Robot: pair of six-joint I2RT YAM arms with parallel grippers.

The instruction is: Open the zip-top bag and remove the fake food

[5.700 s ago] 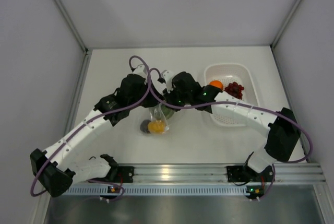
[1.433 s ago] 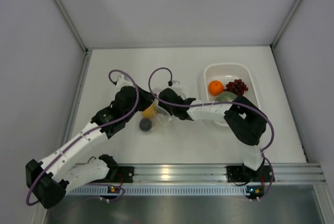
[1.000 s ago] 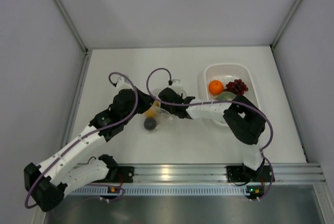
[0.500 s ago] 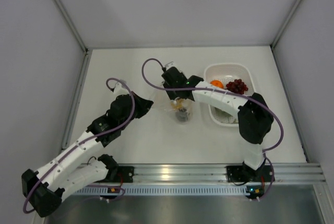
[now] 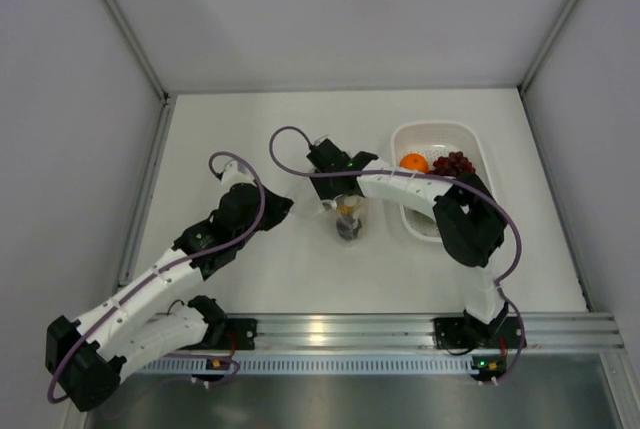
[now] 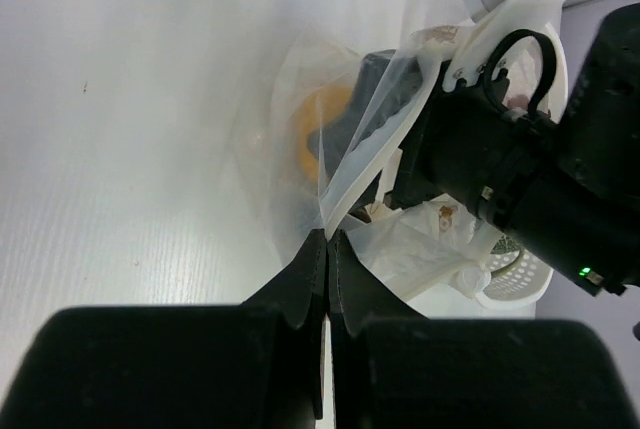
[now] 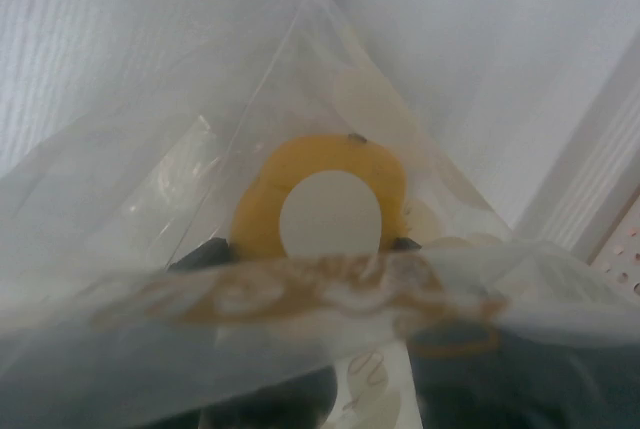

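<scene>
The zip-top bag (image 5: 330, 207), clear with white dots, is stretched between my two grippers at the table's middle. My left gripper (image 5: 283, 204) (image 6: 327, 234) is shut on one edge of the bag (image 6: 345, 184). My right gripper (image 5: 345, 201) (image 7: 305, 249) reaches into the bag's mouth, its jaws apart. Its dark fingertips (image 7: 205, 249) flank a yellow lemon (image 7: 260, 204) (image 6: 322, 134) (image 5: 346, 212). A small dark round fruit (image 5: 347, 232) lies at the bag's near end, seemingly inside. An orange (image 5: 413, 162) and a dark red grape bunch (image 5: 455, 163) sit in the basket.
The white perforated basket (image 5: 432, 134) (image 6: 520, 261) stands right of the bag, partly under my right arm. White side walls rise at left and right. An aluminium rail (image 5: 330, 329) runs along the near edge.
The bag with the lemon and dark fruit has shifted right, toward the basket. My right gripper has gone into the bag's mouth and widened its jaws. My left gripper still holds the bag's edge.
</scene>
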